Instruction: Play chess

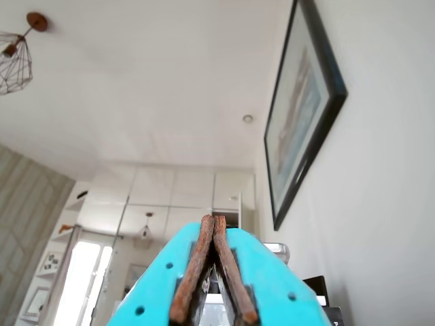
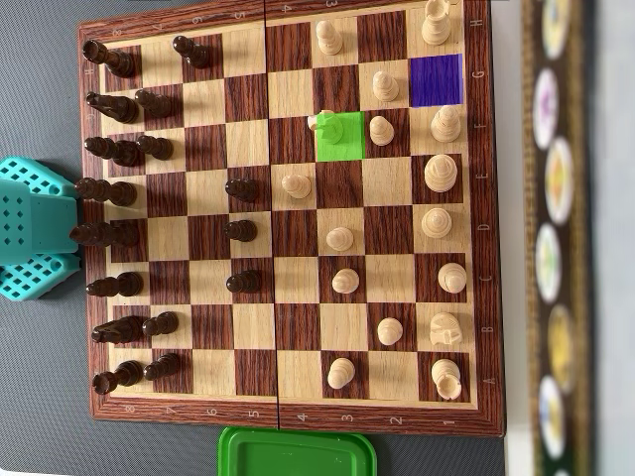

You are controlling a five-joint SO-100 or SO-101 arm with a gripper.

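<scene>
In the overhead view a wooden chessboard (image 2: 288, 415) fills the table. Dark pieces (image 2: 117, 152) stand along its left side and light pieces (image 2: 438, 220) are spread over its right half. One square is marked green (image 2: 344, 141), with a light piece (image 2: 319, 123) at its upper left edge. Another square is marked purple (image 2: 436, 80) and is bare. My teal arm (image 2: 35, 228) sits at the board's left edge, off the squares. In the wrist view my gripper (image 1: 214, 219) points up at the ceiling. Its rust-brown pads (image 1: 194, 272) touch at the tips with nothing between them.
A green plastic container (image 2: 297, 453) lies just below the board's lower edge. A patterned strip with round pictures (image 2: 556, 238) runs down the right side. The wrist view shows a framed picture (image 1: 302, 102) on the right wall, a wire ceiling lamp (image 1: 15, 58) and white cupboards (image 1: 173, 190).
</scene>
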